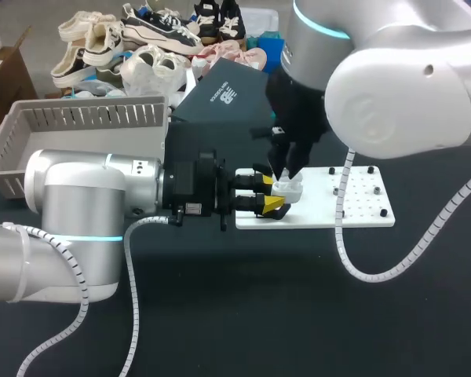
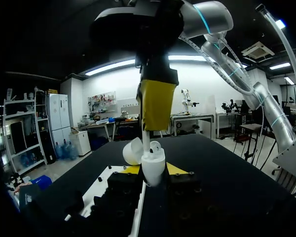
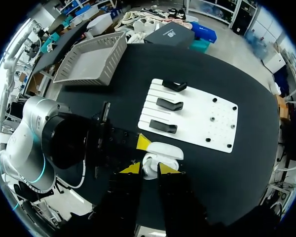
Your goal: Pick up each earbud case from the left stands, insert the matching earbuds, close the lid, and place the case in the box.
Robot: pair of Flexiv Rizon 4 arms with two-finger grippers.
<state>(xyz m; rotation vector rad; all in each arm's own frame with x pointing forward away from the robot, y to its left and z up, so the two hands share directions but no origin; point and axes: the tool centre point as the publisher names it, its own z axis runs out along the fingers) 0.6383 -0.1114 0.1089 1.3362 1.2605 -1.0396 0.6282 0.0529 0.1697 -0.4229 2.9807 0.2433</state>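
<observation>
A white earbud case [image 1: 289,188] with its lid [image 2: 133,150] tipped open hangs above the near end of the white stand plate [image 1: 353,196]. My left gripper [image 1: 271,194] reaches in level from the left and is shut on the case body [image 2: 153,168]. My right gripper [image 1: 289,174] points straight down onto the open case, shut on a white earbud whose stem [image 2: 146,140] reaches into the case. A second earbud [image 2: 156,145] sits in the case. In the right wrist view the case [image 3: 163,157] lies just ahead of my right gripper [image 3: 149,169].
Three black stands [image 3: 168,104] stand bare on the white plate [image 3: 202,116]. A grey slatted basket [image 1: 86,118] is at the back left, with a dark box [image 1: 228,94] beside it. Shoes are piled behind them.
</observation>
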